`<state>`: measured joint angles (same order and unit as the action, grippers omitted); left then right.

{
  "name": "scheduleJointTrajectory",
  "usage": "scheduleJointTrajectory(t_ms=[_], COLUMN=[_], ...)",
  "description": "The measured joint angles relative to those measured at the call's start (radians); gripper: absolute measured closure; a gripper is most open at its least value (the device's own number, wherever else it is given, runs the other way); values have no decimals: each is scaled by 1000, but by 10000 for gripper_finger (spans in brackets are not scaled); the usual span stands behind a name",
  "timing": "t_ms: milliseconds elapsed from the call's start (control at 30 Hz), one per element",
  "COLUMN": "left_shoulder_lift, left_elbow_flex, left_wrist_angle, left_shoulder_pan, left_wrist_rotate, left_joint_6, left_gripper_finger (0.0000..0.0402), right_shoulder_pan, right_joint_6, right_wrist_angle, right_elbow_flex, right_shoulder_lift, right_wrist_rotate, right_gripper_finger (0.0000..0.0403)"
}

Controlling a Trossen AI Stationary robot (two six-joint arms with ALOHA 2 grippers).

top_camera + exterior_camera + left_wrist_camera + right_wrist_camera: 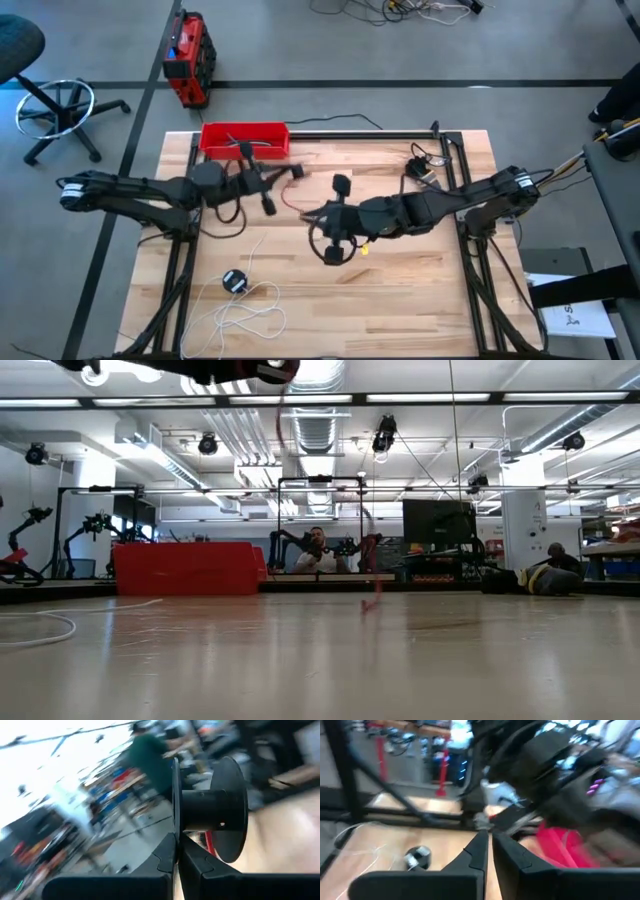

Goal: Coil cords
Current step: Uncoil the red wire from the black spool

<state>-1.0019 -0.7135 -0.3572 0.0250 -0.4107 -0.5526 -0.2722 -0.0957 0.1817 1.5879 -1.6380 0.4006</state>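
The red cord (372, 603), thin and floppy, hangs in the air over the middle of the pale wooden table (400, 300). Its black round spool-like end piece (220, 815) is clamped by one flange in the clenched left gripper (176, 845), left of centre and toward the far side. The right gripper (487, 842) sits near the table's centre with its fingers pressed together; I cannot tell whether the cord is pinched between them. The longer white cord (250, 310) lies loose at the near left of the table, its small black disc (234, 281) beside it, well apart from both arms. The main risk, as I judge it, is the slack red line. If the two arms turn or pull out of step, it could slip off the spool, snag on the right arm's own dark cabling, or tug the flange out of the left fingers. A low sweep could also drag the dangling end into the red plastic tray (243, 138) at the far edge. The left wrist view alone shows how the spool is held, with red wraps behind its flange. The low view alone shows the cord reaching down to the tabletop. Only the high view places both arms and the white cord together.
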Motion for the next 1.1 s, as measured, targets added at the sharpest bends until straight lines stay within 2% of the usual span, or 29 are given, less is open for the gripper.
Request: scheduleJointTrajectory(t_ms=[100, 200, 267, 333, 433, 567, 667, 867, 967, 1100], left_shoulder_lift=[-23, -16, 0, 31, 76, 113, 118, 98, 79, 49], left_elbow_flex=[-32, -49, -57, -58, -58, -58, -56, -51, -50, -50], left_wrist_angle=[-20, -20, -21, -22, -37, -41, -38, 40, 57, 88], left_shoulder_pan=[0, -4, -6, -6, -6, -7, -7, -5, -6, -2], left_wrist_rotate=[-95, -98, -45, 69, 334, 715, 886, 906, 864, 810], left_joint_6=[72, 126, 165, 215, 271, 285, 283, 206, 167, 134], left_gripper_finger=[401, 401, 401, 401, 401, 401, 401, 401, 401, 401], right_shoulder_pan=[0, -14, -26, -42, -59, -77, -79, -79, -78, -72], right_joint_6=[30, 39, 44, 40, 13, -21, -29, -48, -46, -63], right_wrist_angle=[62, 204, 267, 289, 271, 230, 150, 56, 33, 13], right_elbow_flex=[-13, -10, 3, 17, 31, 47, 43, 38, 37, 37], right_shoulder_lift=[0, 5, 12, 29, 48, 46, 45, 11, 6, -7], right_wrist_rotate=[-10, 99, 197, 273, 300, 273, 194, 80, 79, 119], right_gripper_finger=[391, 393, 392, 386, 368, 334, 303, 244, 226, 221])
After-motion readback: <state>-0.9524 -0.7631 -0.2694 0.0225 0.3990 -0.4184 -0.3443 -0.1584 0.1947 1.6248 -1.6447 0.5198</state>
